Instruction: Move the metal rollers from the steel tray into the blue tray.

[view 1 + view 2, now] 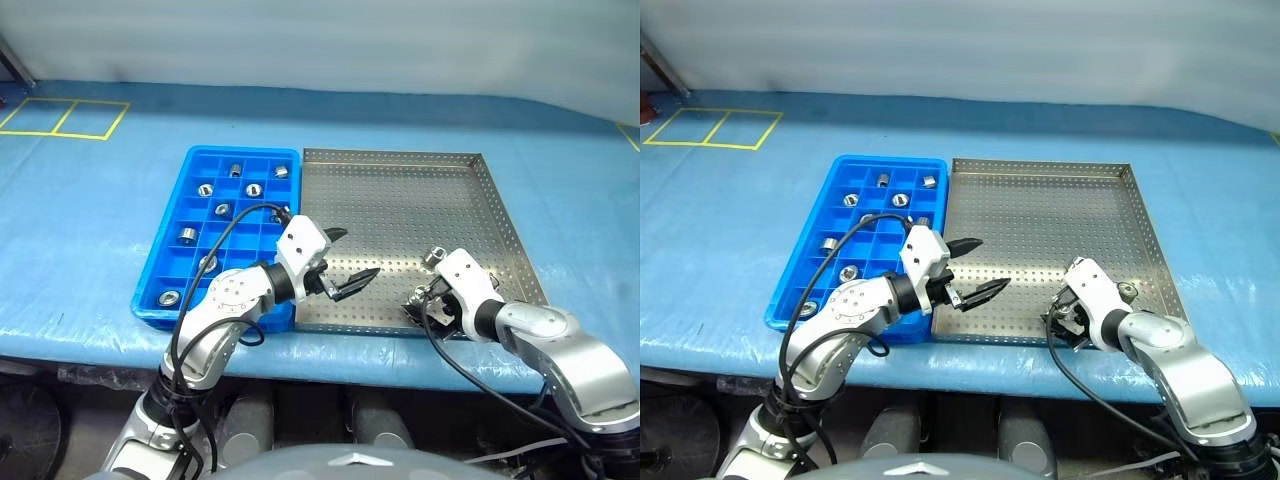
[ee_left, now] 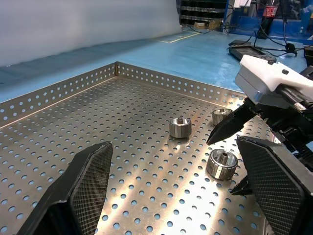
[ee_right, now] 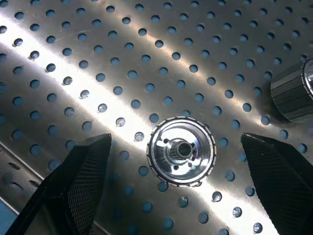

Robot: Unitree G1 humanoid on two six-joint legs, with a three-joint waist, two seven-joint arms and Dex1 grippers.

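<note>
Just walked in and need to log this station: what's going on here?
A two-armed robot is sorting metal rollers from the steel tray into the blue tray, which already holds several. The right gripper hangs open over one roller near the steel tray's front edge. The left gripper, open and empty, hovers over the steel tray. Three rollers remain there.

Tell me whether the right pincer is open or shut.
Open: the right pincer has its fingers spread wide either side of a metal roller, gripping nothing.

Items I log off-task: blue table cover [image 1: 90,220] — wrinkled, spread across the whole bench; yellow taped squares [image 1: 65,118] at its far left corner; pale wall [image 1: 320,40] behind — plain.
</note>
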